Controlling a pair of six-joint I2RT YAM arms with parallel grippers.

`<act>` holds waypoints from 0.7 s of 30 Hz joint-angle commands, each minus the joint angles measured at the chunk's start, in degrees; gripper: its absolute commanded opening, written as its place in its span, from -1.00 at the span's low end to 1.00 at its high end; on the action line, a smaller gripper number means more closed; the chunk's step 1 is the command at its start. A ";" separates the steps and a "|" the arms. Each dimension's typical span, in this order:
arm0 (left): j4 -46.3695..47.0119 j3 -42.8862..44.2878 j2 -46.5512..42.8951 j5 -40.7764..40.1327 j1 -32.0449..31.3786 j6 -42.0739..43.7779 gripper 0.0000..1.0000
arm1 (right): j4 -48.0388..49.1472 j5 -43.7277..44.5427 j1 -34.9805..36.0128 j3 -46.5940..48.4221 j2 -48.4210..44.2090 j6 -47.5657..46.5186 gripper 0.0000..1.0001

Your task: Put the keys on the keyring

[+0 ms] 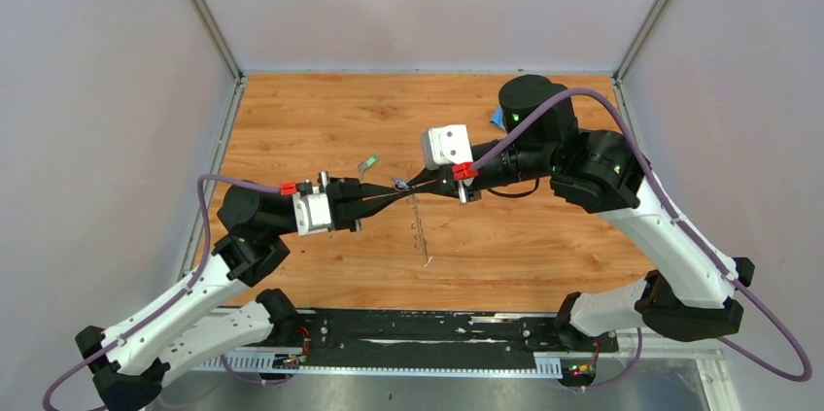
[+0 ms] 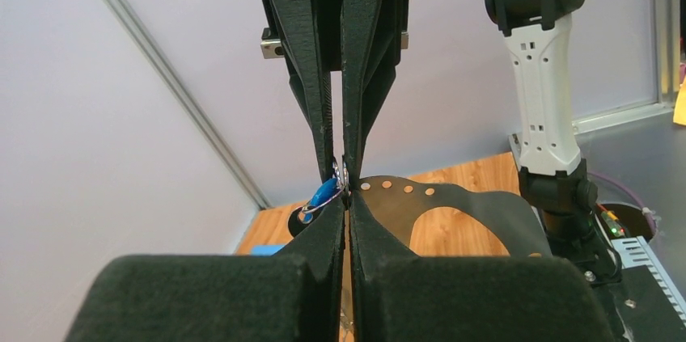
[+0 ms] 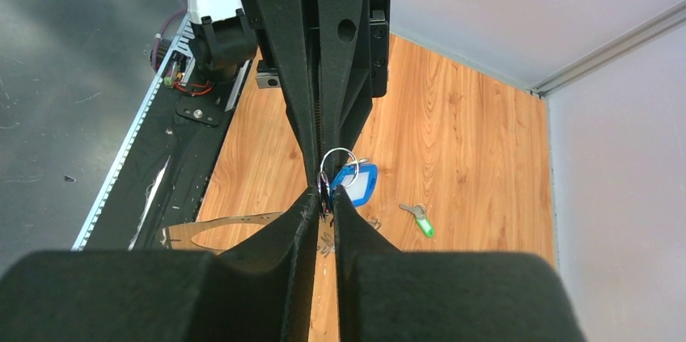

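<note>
Wooden table [image 1: 291, 110], grey walls [image 1: 97, 90], green key [image 1: 370, 162]

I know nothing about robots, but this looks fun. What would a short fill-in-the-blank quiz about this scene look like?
1. The lone key lying on the wooden table has a ___ head.
2. The raised key, where the left gripper and right gripper meet tip to tip, has a ___ head.
3. The grey keyring band carries a row of small round ___.

Missing words: green; blue; holes.
</note>
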 commanded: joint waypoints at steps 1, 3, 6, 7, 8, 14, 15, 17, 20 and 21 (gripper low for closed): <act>1.34 -0.51 -0.90 0.05 -0.59 1.22 -1.00 | -1.68 1.30 0.89 1.55 -0.07 -0.14 -0.72; 1.33 -0.52 -0.90 -0.07 -0.59 1.34 -1.00 | -1.55 1.54 0.94 1.64 0.01 0.19 -0.66; 1.25 -0.35 -0.91 -0.08 -0.59 1.43 -1.00 | -1.18 2.25 0.93 1.90 0.27 0.80 -0.53; 1.25 -0.34 -1.00 -0.12 -0.59 1.47 -1.00 | -1.16 2.48 0.97 2.00 0.36 0.93 -0.50; 1.25 -0.34 -1.06 -0.20 -0.59 1.50 -1.00 | -1.00 2.75 0.98 1.99 0.40 1.03 -0.45; 1.16 -0.60 -1.35 0.05 -0.59 1.65 -1.00 | -0.55 3.50 0.91 1.96 0.62 1.58 -0.51; 1.16 -0.67 -1.43 0.09 -0.59 1.64 -1.00 | -0.55 3.52 0.97 2.05 0.65 1.57 -0.54; 1.16 -0.69 -1.42 0.10 -0.59 1.65 -1.00 | -0.47 3.53 0.97 2.29 0.76 1.54 -0.61; 1.07 -0.69 -1.37 0.02 -0.59 1.91 -1.00 | -0.07 3.28 0.98 2.39 0.72 1.91 -0.64; 1.00 -0.69 -1.37 -0.04 -0.59 1.99 -1.00 | 0.18 3.11 0.98 2.24 0.62 2.00 -0.63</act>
